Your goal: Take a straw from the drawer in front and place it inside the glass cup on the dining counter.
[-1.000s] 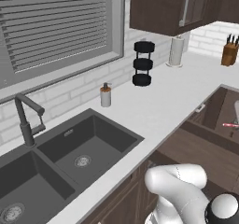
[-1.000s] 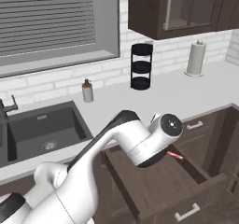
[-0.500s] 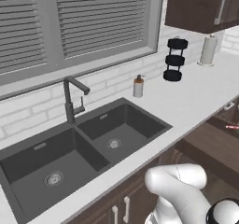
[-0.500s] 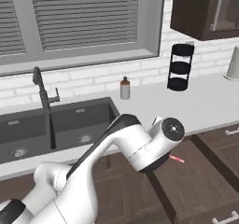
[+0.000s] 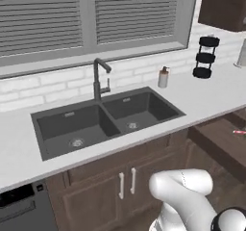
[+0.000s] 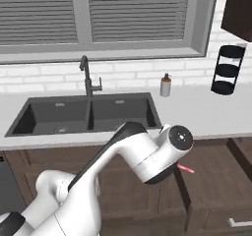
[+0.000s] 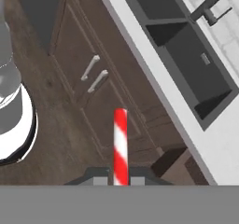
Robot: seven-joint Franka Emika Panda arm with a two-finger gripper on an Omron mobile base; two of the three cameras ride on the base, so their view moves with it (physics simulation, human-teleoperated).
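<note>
I have the straw pinched in the gripper — in the hand view it rises straight out from between the finger tips, red and white stripes clear against the dark cabinet doors beyond it. Past the doors runs the white countertop with the double sink, both basins bare. In the right base view the straw's tip pokes out beside the wrist — the open drawer lies off to that side.

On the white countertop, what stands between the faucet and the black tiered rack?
A small soap bottle stands between the faucet and the black rack, by the backsplash; the right base view shows it.
</note>
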